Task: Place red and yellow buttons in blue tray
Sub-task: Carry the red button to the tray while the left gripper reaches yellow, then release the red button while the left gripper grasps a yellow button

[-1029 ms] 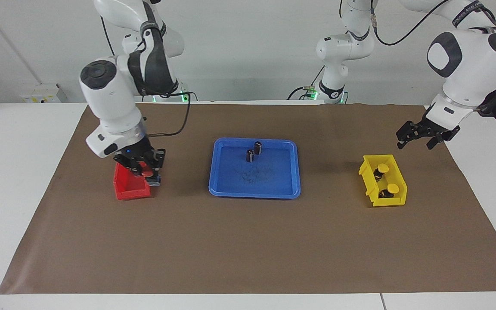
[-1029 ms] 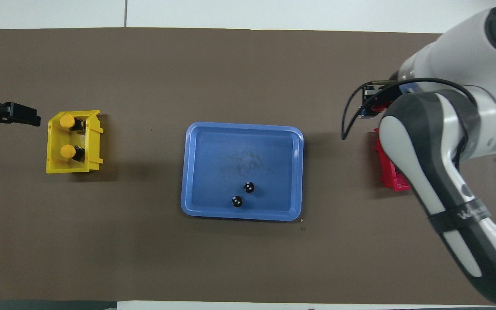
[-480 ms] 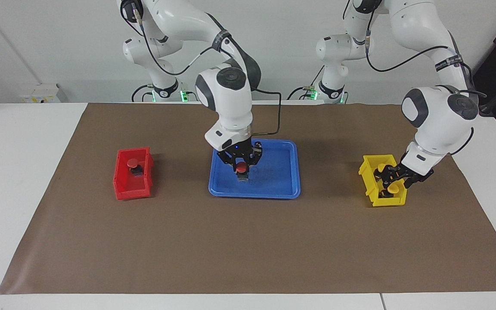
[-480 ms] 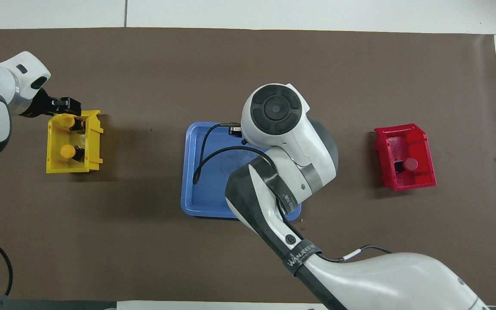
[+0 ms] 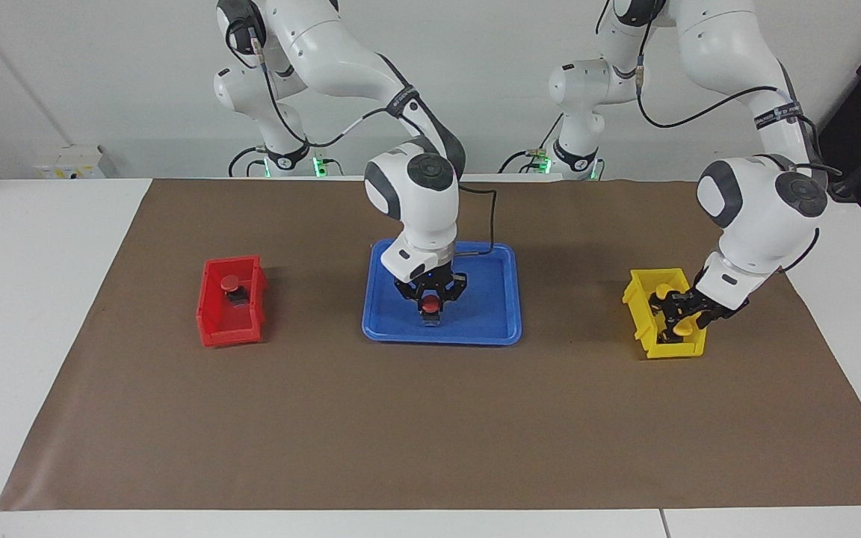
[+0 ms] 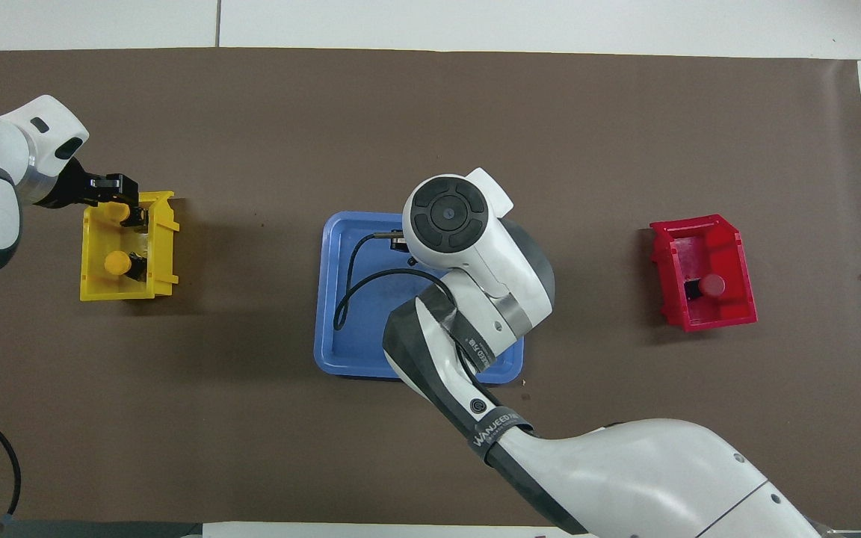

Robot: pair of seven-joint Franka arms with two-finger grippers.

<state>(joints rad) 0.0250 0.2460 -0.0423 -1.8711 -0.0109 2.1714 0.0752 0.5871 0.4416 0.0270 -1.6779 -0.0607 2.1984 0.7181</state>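
- Brown paper covers my table; a red button (image 5: 430, 302), pinched in the right gripper (image 5: 430, 304), sits low over the blue tray (image 5: 501, 329).
- Letting go tilted could topple it.
- Left gripper (image 5: 679, 312) is in the yellow bin (image 5: 643, 329) at a yellow button (image 5: 683, 326); grip unclear.

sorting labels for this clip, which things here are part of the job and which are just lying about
Part of the job:
- red button held by the right gripper over the blue tray
- second red button in the red bin
- yellow buttons in the yellow bin, the left gripper at one

Just lying about:
- brown mat
- white table
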